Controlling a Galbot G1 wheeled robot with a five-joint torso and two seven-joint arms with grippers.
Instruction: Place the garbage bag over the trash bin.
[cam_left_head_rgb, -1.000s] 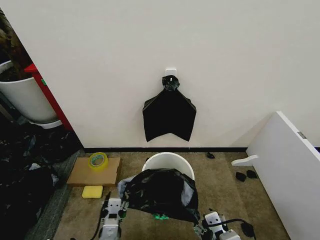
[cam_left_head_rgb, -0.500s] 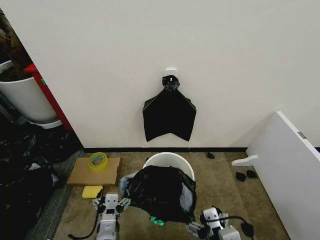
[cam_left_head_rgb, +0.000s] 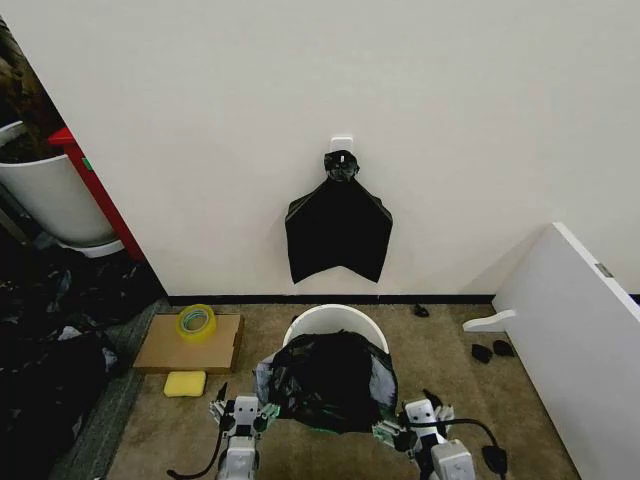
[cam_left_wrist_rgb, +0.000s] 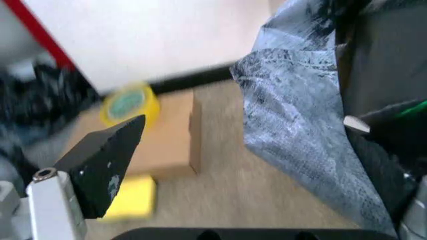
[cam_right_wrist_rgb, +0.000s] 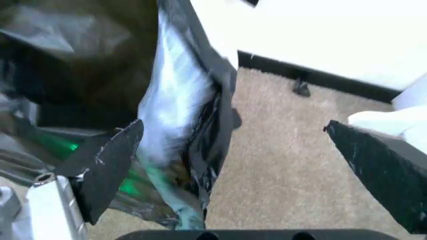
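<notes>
One garbage bag, one trash bin, one tape roll, one sponge.

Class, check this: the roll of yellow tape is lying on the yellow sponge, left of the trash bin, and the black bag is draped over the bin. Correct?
Not quite. In the head view the roll of yellow tape lies on the flat cardboard box, not on the yellow sponge, which sits on the floor in front of the box. The rest holds: it is left of the trash bin, with the garbage bag draped over it.

Tan carpet floor carries the trash bin, flat cardboard with tape roll, yellow sponge.
</notes>
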